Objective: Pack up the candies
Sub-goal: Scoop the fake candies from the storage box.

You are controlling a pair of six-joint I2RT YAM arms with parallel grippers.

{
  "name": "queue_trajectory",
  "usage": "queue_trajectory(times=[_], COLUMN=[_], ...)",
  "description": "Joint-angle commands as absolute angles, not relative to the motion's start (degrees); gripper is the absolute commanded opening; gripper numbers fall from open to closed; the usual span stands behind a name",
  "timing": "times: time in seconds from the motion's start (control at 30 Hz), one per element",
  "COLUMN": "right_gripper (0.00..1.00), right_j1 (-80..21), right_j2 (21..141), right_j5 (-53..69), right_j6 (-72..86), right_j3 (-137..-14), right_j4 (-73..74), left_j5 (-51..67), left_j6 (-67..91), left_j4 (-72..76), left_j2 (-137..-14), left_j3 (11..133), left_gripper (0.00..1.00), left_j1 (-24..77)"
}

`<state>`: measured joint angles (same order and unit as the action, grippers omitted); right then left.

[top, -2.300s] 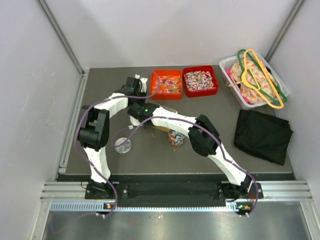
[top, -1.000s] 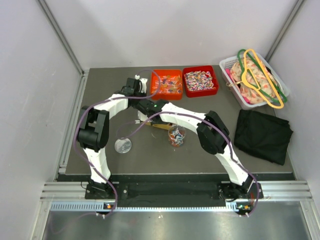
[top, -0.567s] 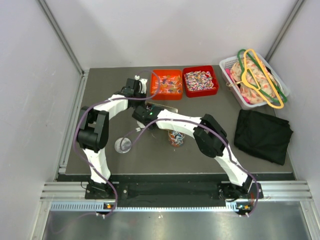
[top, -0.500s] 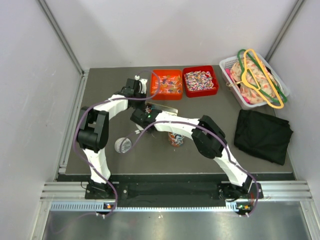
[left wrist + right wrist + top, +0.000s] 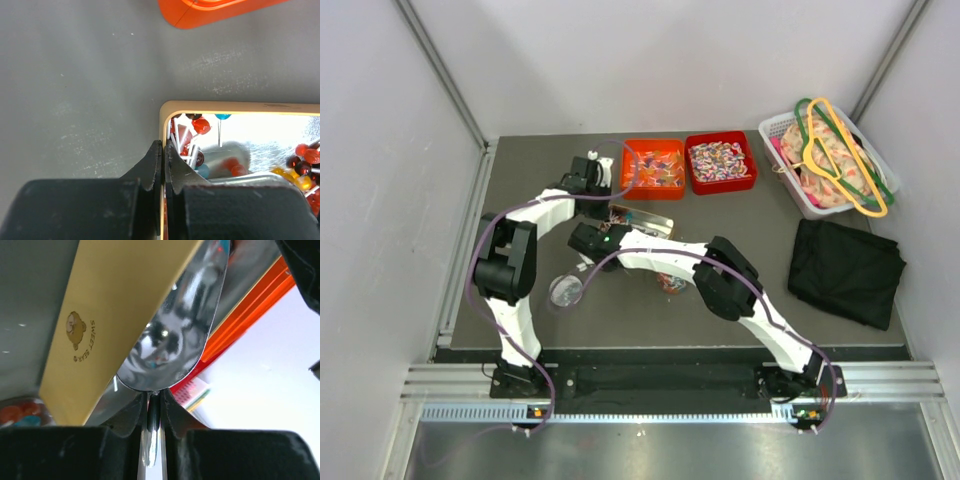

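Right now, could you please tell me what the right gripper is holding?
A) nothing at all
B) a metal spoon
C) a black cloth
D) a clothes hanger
B: in the right wrist view, the right gripper is closed on the handle of a shiny metal spoon, whose bowl lies against the gold tin.

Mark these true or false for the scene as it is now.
The right gripper holds a metal spoon. True.
The left gripper hangs open over the orange bin. False: it is shut on the rim of the tin.
The red bin holds candies. True.
The black cloth lies inside the white basket. False: it lies on the table beside the basket.
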<state>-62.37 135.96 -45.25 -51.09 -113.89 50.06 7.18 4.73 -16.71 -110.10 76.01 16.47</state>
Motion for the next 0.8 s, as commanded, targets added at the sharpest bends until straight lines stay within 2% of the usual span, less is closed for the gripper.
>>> queue_trajectory(times=[0.0, 0.47, 0.77], right_gripper=[0.00, 0.00, 0.00], right_j1=[-63.37, -58.81, -55.99], right_j2=[137.64, 133.07, 128.41], right_j5=[-30.16, -13.20, -7.31], right_j6=[-45.71, -30.34, -24.27], right_j3=[-116.10, -117.07, -114.35], right_j4=[53.96, 55.11, 53.61], left_j5=[8.17, 8.26, 8.09], left_j6=[6.68, 6.59, 6.59], left_j4=[-13.97, -13.89, -13.97], left_j2=[-107.14, -107.05, -106.70], left_j3=[76.81, 76.38, 76.20], left_gripper=[0.00, 0.00, 0.00], left_j1=[16.00, 15.56, 15.12])
